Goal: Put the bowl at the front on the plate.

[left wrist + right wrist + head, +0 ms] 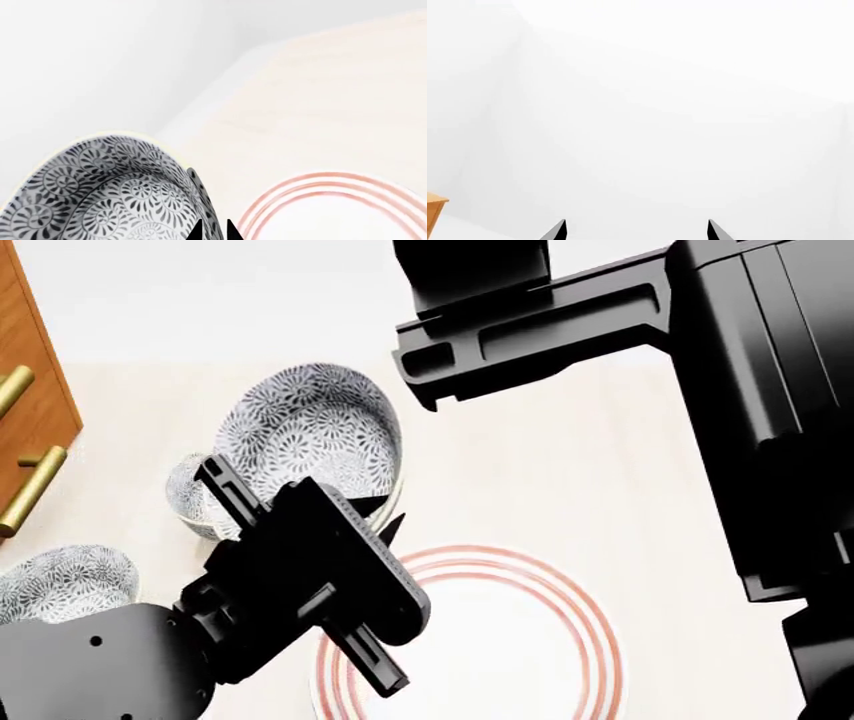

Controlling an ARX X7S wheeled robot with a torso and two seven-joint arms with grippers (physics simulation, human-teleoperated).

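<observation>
The bowl [314, 435], white with a fine grey-blue floral pattern, hangs tilted above the table, its mouth facing the head camera. My left gripper [387, 520] is shut on its rim. In the left wrist view the bowl [113, 190] fills the lower corner, and the rim passes between the two dark fingertips of the left gripper [213, 232]. The plate [534, 640], wide and white with three thin red rings, lies flat beside and below the bowl; the plate [333, 210] also shows in the left wrist view. My right gripper [636, 230] is open, faces a blank white wall and holds nothing.
A second patterned bowl [194, 502] stands on the pale table partly under the held one. A third bowl [67, 585] is at the near left. A wooden cabinet [27, 390] with brass handles borders the left. My right arm [561, 310] spans the upper right.
</observation>
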